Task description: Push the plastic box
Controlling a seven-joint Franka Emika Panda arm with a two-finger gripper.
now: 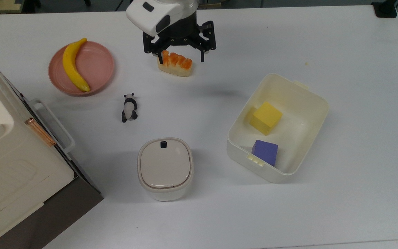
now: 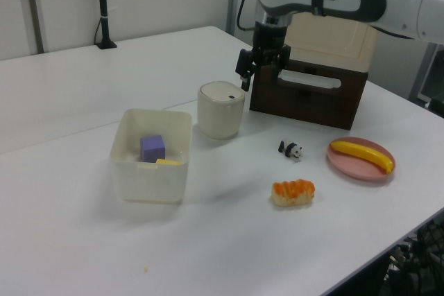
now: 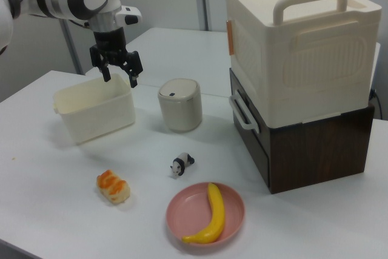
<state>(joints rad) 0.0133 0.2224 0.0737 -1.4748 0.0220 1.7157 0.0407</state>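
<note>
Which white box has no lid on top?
The plastic box holding the yellow block and purple block is open; the smaller round-cornered container wears a beige lid.

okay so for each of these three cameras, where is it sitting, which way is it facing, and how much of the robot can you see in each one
Top view: overhead, looking straight down on the white table; shows the wrist and the open tool.
Left view: low at one table edge, looking across the plastic box toward the big white appliance; shows the arm.
Right view: from the opposite side, banana nearest; shows arm and tool.
Shared: the left and right views both show the box, panda and bread.
</note>
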